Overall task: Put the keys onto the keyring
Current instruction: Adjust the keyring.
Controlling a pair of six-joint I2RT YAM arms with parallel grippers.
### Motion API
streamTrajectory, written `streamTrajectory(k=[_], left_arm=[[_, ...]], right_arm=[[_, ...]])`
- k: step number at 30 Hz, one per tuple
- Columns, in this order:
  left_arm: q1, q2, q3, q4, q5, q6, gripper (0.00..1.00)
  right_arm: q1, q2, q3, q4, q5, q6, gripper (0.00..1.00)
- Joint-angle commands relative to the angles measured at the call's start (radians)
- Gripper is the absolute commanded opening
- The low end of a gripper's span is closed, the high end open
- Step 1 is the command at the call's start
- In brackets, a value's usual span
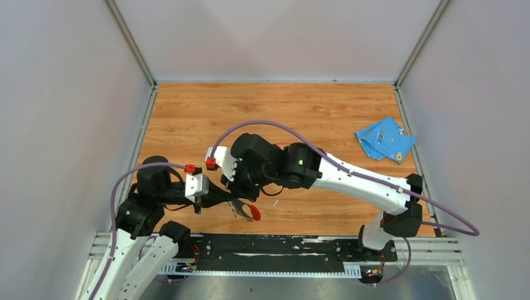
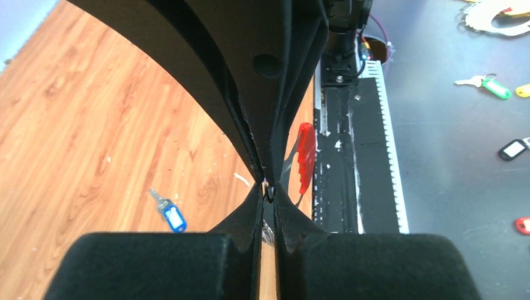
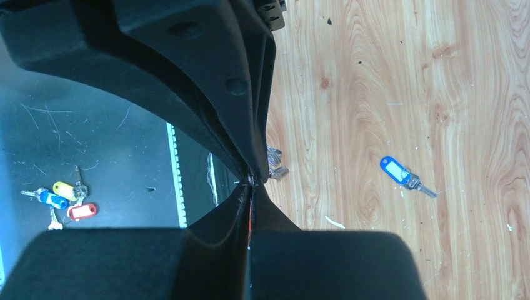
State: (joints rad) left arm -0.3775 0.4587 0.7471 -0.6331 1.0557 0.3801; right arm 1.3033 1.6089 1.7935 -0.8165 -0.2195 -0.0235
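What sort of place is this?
Likely a robot lab test cell: a wood-grain tabletop boxed in by plain pale wall panels, with two white-and-black robot arms bolted to a black base rail.

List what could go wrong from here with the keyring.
1. The left gripper pinches only the small metal ring of the keyring at its fingertips. It could slip, and the red fob hangs close to the near edge of the table, so it might drop off.
2. The blue-headed key lies loose on the table while both grippers are shut tip to tip. Freeing the right gripper to fetch it may let the ring twist.
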Motion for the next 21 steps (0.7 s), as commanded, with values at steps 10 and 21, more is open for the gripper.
streamTrajectory(k=[10, 21], left_arm=[[-0.001, -0.009, 0.033, 0.065, 0.092, 0.026, 0.00], [-0.001, -0.011, 0.084, 0.065, 0.109, 0.073, 0.00]], right_arm=[[-0.012, -0.191, -0.227, 0.258, -0.148, 0.014, 0.42], [-0.090, -0.385, -0.427, 0.401, -0.141, 0.018, 0.58]])
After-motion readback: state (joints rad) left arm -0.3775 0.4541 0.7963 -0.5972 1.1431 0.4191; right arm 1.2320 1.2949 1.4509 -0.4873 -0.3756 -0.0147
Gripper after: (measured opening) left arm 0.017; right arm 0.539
